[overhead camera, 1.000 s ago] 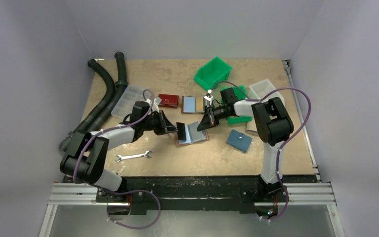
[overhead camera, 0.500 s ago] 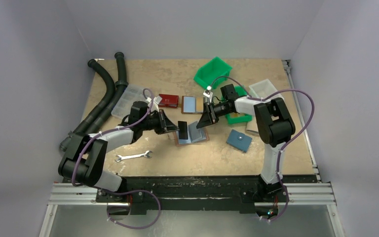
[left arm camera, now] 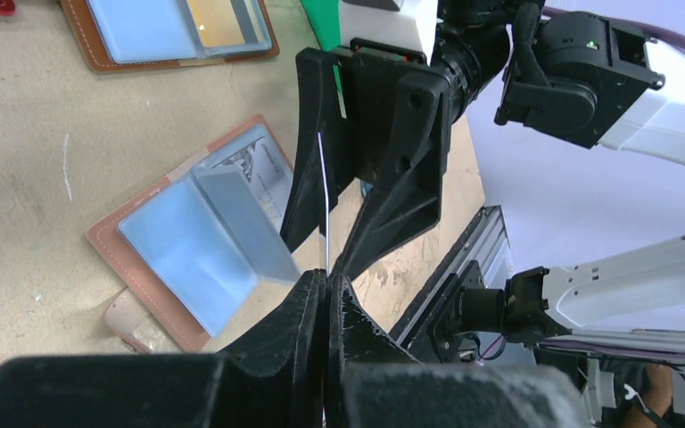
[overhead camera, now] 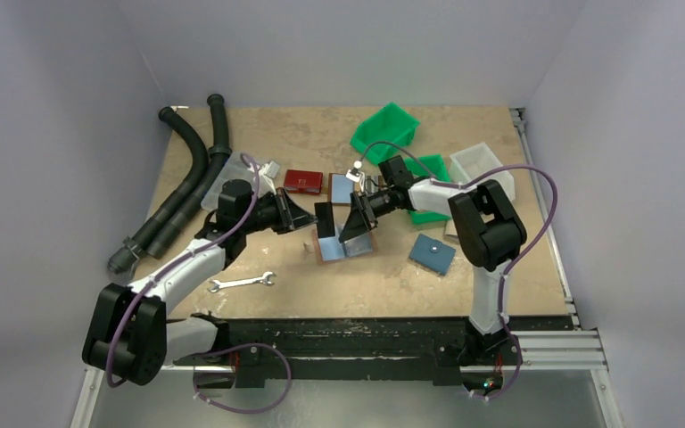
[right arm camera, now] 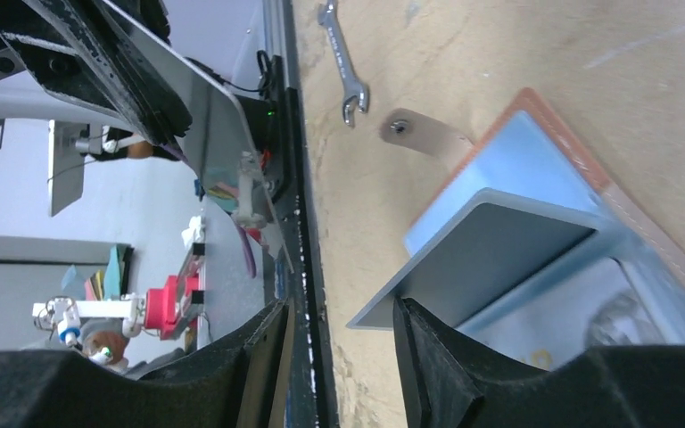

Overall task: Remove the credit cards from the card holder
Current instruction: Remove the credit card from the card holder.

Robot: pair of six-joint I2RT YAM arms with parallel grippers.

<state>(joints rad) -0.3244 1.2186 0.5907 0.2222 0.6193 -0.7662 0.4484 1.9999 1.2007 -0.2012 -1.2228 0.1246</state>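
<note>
An open brown card holder (overhead camera: pixel 350 252) with light blue pockets lies mid-table; it also shows in the left wrist view (left arm camera: pixel 169 250) and the right wrist view (right arm camera: pixel 535 160). My left gripper (overhead camera: pixel 312 221) (left arm camera: pixel 327 281) is shut on a black credit card (overhead camera: pixel 326 219), held upright on edge above the holder's left side; the card shows edge-on in the left wrist view (left arm camera: pixel 324 196) and dark and shiny in the right wrist view (right arm camera: pixel 192 98). My right gripper (overhead camera: pixel 355 227) (right arm camera: pixel 339 330) is open, and one finger (right arm camera: pixel 428 357) touches the holder's raised grey-blue flap (right arm camera: pixel 499 259). Its fingers stand to the right of the card.
A second brown card holder (overhead camera: pixel 350 187) with a blue card lies behind, with a red wallet (overhead camera: pixel 304 181) beside it. A blue snap pouch (overhead camera: pixel 432 253) lies right, a wrench (overhead camera: pixel 243 283) front left. Green bins (overhead camera: pixel 383 129), clear boxes (overhead camera: pixel 480 160) and black hoses (overhead camera: pixel 187 178) stand at the back.
My left arm has drawn back and raised the black card clear of the holder. My right gripper has moved left to the holder's flap, next to the card.
</note>
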